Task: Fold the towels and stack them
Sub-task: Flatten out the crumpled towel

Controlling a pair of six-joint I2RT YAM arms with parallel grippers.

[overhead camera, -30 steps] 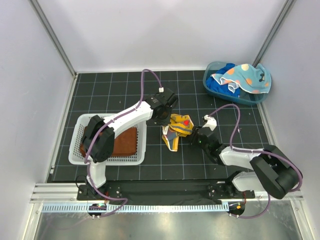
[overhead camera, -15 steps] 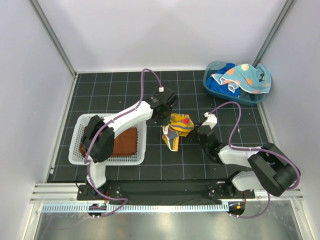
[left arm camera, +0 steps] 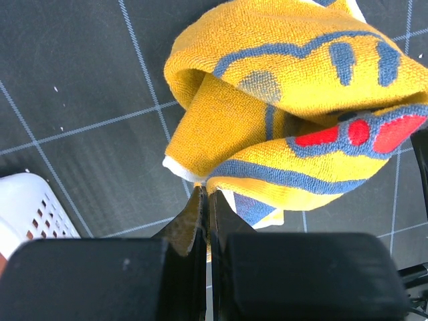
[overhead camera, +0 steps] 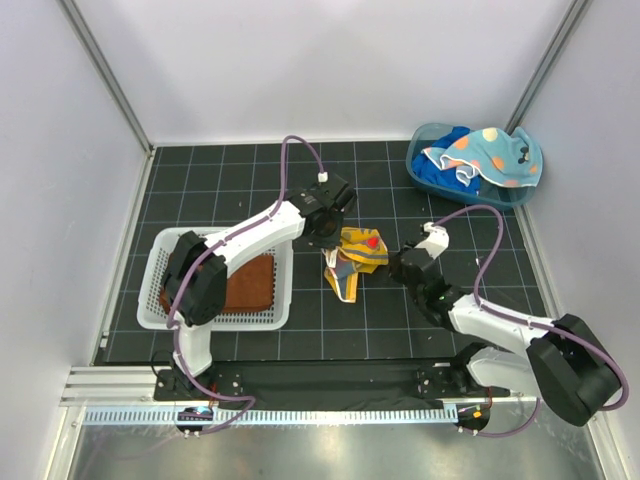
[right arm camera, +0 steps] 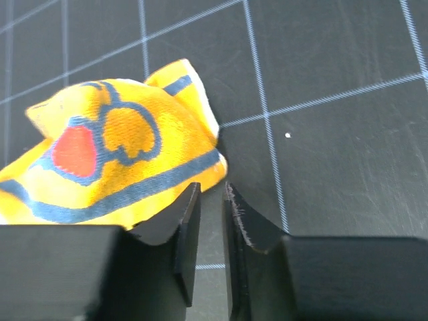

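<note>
A crumpled yellow-orange towel (overhead camera: 356, 256) with blue lines and red patches lies on the black mat at the centre. My left gripper (overhead camera: 329, 243) hangs over its left side, shut on the towel's edge (left arm camera: 200, 175); the left gripper (left arm camera: 205, 194) has its fingers pressed together there. My right gripper (overhead camera: 393, 266) sits low at the towel's right corner (right arm camera: 120, 167). The right gripper (right arm camera: 210, 190) stands narrowly open with only mat in the gap, the towel's hem just above its left fingertip (right arm camera: 190, 200). A rust-brown towel (overhead camera: 250, 283) lies folded in the white basket (overhead camera: 160, 282).
A blue tub (overhead camera: 418, 172) at the back right holds the spotted light blue towel (overhead camera: 490, 155) over the royal blue one (overhead camera: 445, 172). The white basket's corner (left arm camera: 27, 207) lies close to the left gripper. Grey walls enclose the mat on three sides.
The right arm has swung its elbow out to the right and its wrist has shifted slightly back from the towel. The left arm and the towel have stayed put.
</note>
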